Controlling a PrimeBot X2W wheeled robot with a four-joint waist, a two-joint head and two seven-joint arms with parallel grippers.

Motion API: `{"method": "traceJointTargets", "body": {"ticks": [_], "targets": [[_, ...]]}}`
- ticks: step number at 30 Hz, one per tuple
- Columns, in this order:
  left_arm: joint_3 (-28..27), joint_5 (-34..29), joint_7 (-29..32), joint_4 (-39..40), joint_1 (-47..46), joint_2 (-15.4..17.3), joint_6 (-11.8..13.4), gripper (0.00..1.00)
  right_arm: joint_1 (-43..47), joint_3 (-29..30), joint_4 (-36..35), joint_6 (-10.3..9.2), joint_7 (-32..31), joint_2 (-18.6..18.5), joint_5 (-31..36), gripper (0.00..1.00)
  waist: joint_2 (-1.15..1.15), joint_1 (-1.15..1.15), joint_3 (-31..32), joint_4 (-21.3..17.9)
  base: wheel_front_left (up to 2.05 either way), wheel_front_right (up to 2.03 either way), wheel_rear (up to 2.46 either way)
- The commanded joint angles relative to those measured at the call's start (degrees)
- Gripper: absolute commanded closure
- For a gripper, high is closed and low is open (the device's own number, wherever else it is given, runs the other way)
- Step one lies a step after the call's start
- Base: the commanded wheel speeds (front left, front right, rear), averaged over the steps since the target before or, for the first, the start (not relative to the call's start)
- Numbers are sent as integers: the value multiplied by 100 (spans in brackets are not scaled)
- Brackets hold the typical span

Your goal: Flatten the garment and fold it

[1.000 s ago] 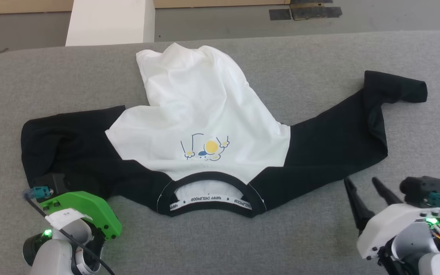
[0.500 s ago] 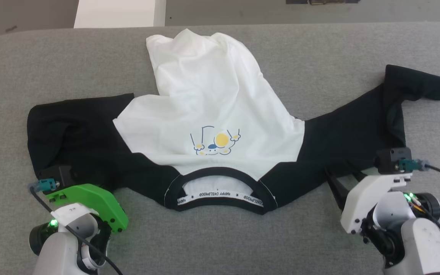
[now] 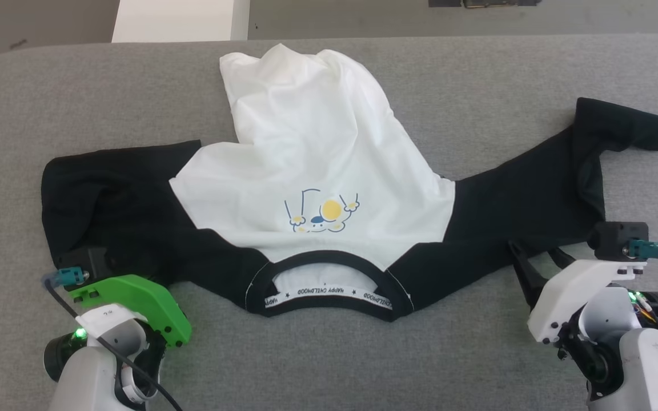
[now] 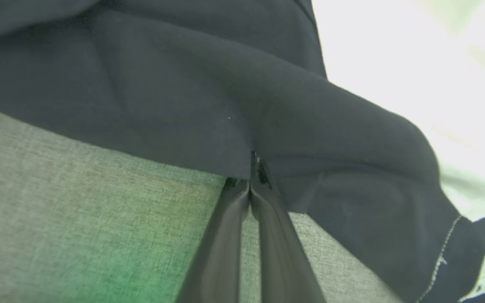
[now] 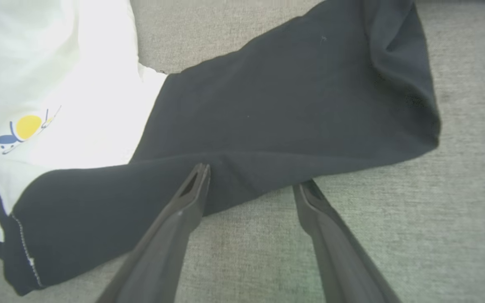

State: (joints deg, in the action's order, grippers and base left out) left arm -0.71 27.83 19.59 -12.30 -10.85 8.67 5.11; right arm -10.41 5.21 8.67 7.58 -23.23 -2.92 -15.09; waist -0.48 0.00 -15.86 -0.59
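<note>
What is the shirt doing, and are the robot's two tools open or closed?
Garment: spread rumpled on the grey table, print up, not folded yet.
Left tool: shut, pinching the garment's black edge.
Right tool: open at the garment's other black edge, gripping nothing.

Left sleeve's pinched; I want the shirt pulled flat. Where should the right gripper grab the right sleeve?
Probably the right sleeve at its near edge, coming low from the robot's side: that edge lies flat on the table, facing the open right gripper.
</note>
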Motion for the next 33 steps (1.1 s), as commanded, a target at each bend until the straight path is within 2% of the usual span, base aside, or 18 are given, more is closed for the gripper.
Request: {"method": "traceJointTargets", "body": {"ticks": [1, 3, 4, 6, 14, 20, 24, 27, 30, 33], "targets": [[10, 76, 46, -115, 119, 11, 17, 100, 14, 10, 9, -9, 50, 4, -35, 7, 47, 0, 29, -43, 0, 0, 0], [6, 90, 48, -120, 127, 27, 13, 100, -18, -5, 60, -9, 60, 4, -78, 42, 47, 0, 40, -65, 0, 0, 0], [9, 93, 52, -117, 131, 34, 13, 100, -38, -22, 96, -9, 61, 4, -91, 63, 47, 0, 44, -73, 0, 0, 0], [22, 96, 62, -111, 135, 44, 11, 100, -77, -65, 167, -9, 73, 4, -115, 100, 47, 0, 50, -80, 0, 0, 0], [60, 108, 40, -41, 134, 58, 14, 100, -200, -181, 244, -9, 312, 4, -191, 100, 47, 0, 56, -76, 0, 0, 0], [-43, 177, -248, 175, 194, 93, -61, 100, -285, -207, -217, -9, 686, 4, -258, 100, 47, 0, 241, -105, 0, 0, 0], [-264, 555, -589, 642, 145, -55, -258, 100, -259, -132, -769, -9, 716, 4, -184, 100, 47, 0, 410, -108, 0, 0, 0], [-429, 1065, -744, 1113, 53, -214, -511, 100, -185, -42, -1240, -9, 599, 4, -131, 100, 47, 0, 528, -97, 0, 0, 0], [-458, 1503, -608, 1588, -85, -276, -705, 100, -166, 36, -1680, -9, 351, 4, 33, 100, 47, 0, 576, -93, 0, 0, 0], [-423, 1813, -242, 2001, -347, -231, -742, 100, -289, 92, -2030, -9, -4, 4, 309, 100, 47, 0, 593, -78, 0, 0, 0]]}}
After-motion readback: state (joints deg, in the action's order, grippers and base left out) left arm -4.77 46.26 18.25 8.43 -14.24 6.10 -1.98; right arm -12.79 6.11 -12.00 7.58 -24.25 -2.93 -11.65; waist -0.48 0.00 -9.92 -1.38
